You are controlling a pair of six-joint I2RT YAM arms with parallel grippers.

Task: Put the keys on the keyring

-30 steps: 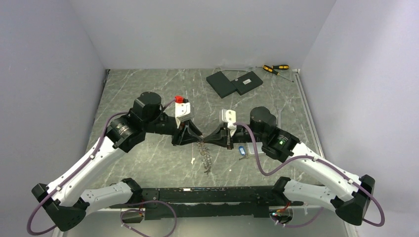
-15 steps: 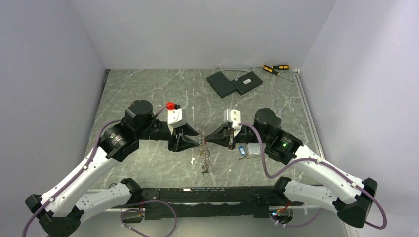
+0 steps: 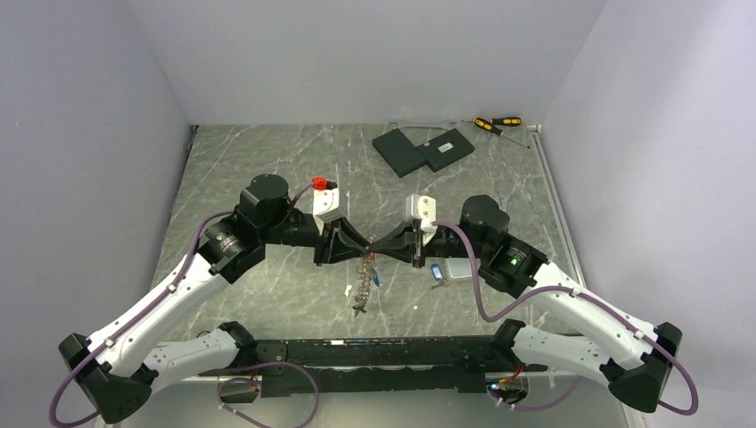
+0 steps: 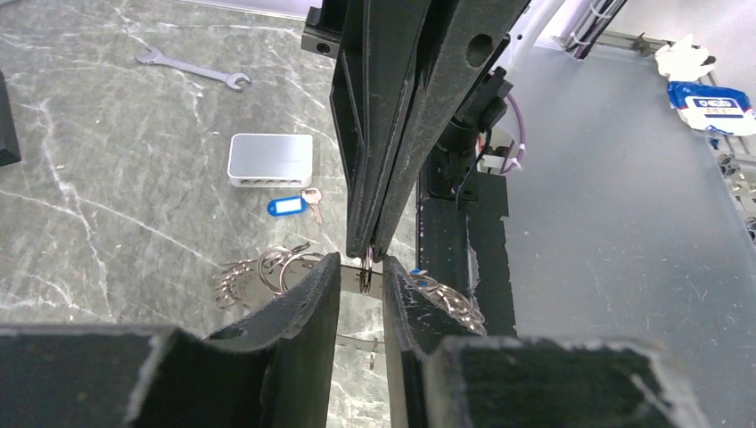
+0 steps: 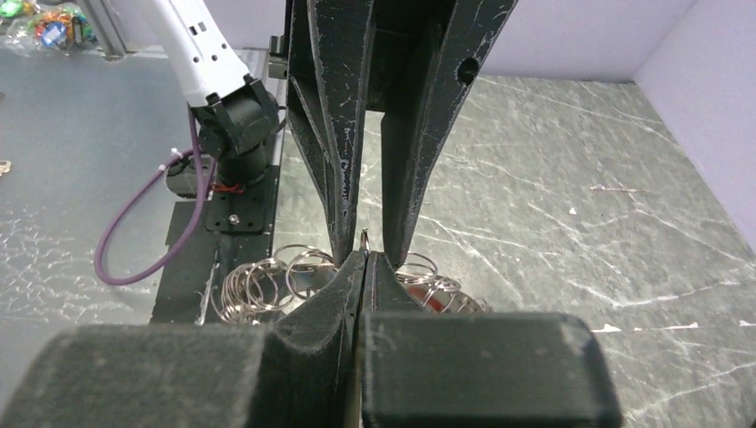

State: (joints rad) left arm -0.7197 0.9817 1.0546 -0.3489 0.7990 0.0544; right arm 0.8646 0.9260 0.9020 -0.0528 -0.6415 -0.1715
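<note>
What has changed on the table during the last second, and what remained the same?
The left gripper drew back to the left, then returned to meet the right gripper, which rose slightly. The keyring hanging between them swung a little left. No grasp visibly changed. The blue-tagged key, slab, black boxes and screwdrivers stayed put.

Grey-green marbled tabletop [image 3: 267, 169] w/ pale veins, boxed in on three sides by plain lavender-white walls: back wall [image 3: 357, 53], left wall [image 3: 80, 134], right wall [image 3: 660, 134]. Black rail [image 3: 374, 352] runs along the near edge; past it, a smooth grey surface [image 4: 606, 223]. Light soft and even throughout the enclosure.
</note>
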